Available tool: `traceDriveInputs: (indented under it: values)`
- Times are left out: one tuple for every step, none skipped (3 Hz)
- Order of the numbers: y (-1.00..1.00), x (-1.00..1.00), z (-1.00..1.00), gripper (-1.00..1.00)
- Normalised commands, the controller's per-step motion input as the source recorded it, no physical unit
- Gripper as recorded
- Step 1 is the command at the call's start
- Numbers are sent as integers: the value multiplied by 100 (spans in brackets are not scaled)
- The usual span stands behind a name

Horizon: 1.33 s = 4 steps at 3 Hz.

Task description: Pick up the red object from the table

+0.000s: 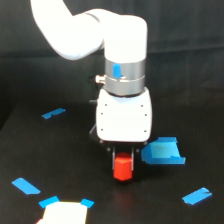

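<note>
red object (122, 168) between pincer (123, 161) jaws
</note>
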Motion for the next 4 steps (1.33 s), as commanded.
traceDriveInputs:
  values:
    - [-30,32,100,-60]
    - [22,1,100,-100]
    - [78,-40,100,-84]
    - [89,26,100,-100]
